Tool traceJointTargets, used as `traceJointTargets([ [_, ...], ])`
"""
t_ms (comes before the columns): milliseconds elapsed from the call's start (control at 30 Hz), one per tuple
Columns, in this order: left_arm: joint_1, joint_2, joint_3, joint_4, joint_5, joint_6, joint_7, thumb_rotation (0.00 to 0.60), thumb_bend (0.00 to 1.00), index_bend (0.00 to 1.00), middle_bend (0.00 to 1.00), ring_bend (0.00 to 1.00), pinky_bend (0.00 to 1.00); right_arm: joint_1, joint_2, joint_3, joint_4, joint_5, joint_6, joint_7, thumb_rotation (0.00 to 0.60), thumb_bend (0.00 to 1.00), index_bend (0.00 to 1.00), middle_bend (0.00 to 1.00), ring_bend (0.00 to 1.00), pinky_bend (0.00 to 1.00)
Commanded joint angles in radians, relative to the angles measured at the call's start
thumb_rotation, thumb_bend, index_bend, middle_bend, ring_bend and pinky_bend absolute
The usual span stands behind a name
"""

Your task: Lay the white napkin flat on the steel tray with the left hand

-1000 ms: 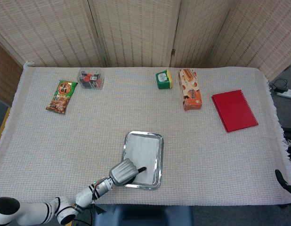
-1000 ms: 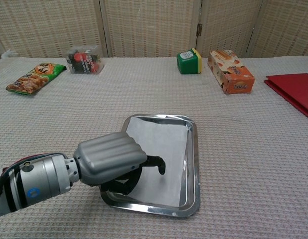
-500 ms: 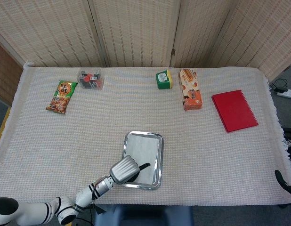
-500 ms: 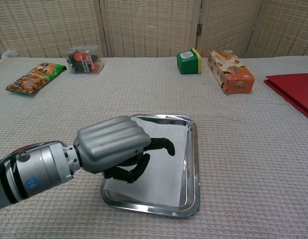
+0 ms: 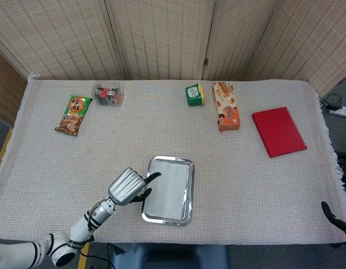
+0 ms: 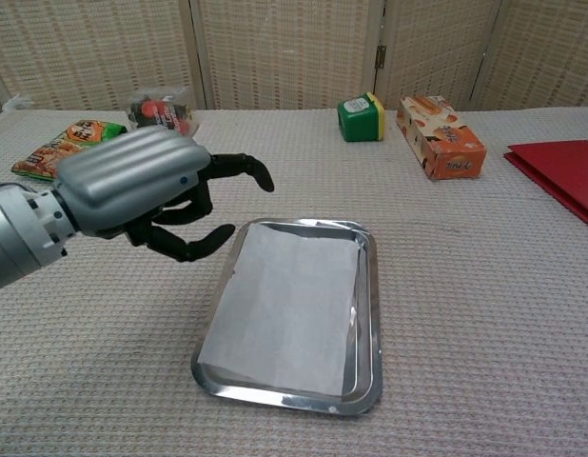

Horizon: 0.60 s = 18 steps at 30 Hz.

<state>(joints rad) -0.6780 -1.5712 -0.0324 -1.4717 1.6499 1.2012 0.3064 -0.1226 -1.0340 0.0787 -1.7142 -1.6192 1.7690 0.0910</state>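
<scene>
The steel tray point(image 5: 187, 190) point(image 6: 370, 305) sits near the table's front edge. The white napkin point(image 5: 168, 189) point(image 6: 286, 307) lies flat inside it and covers most of its floor. My left hand point(image 5: 127, 186) point(image 6: 142, 190) hovers just left of the tray, raised off the cloth, with its fingers apart and loosely curled, holding nothing. It touches neither tray nor napkin. The right hand shows only as a dark tip point(image 5: 333, 215) at the table's right front edge in the head view; some of its fingers are visible.
Along the back stand a green snack bag point(image 5: 74, 114), a clear pack point(image 5: 108, 93), a green box point(image 5: 193, 94) and an orange carton point(image 5: 226, 105). A red notebook point(image 5: 278, 131) lies at the right. A woven screen closes off the far side.
My left hand has lifted off the napkin and moved left, clear of the tray. The napkin stays flat in the tray, which has not moved.
</scene>
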Motion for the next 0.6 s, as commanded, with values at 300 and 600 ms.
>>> traceJointTargets([
  [300,0.027,0.024,0.057,-0.034,-0.002,-0.047,0.039,0.436,0.53,0.3,1.0,1.0,1.0,0.009,-0.01,0.002,0.0,0.003,-0.011,-0.016,0.6,0.34,0.0,0.0,0.0,0.0],
  [600,0.018,0.013,0.103,-0.053,-0.023,-0.158,0.11,0.389,0.71,0.34,1.0,1.0,1.0,-0.001,0.005,0.003,0.002,0.002,0.01,0.016,0.6,0.34,0.0,0.0,0.0,0.0],
])
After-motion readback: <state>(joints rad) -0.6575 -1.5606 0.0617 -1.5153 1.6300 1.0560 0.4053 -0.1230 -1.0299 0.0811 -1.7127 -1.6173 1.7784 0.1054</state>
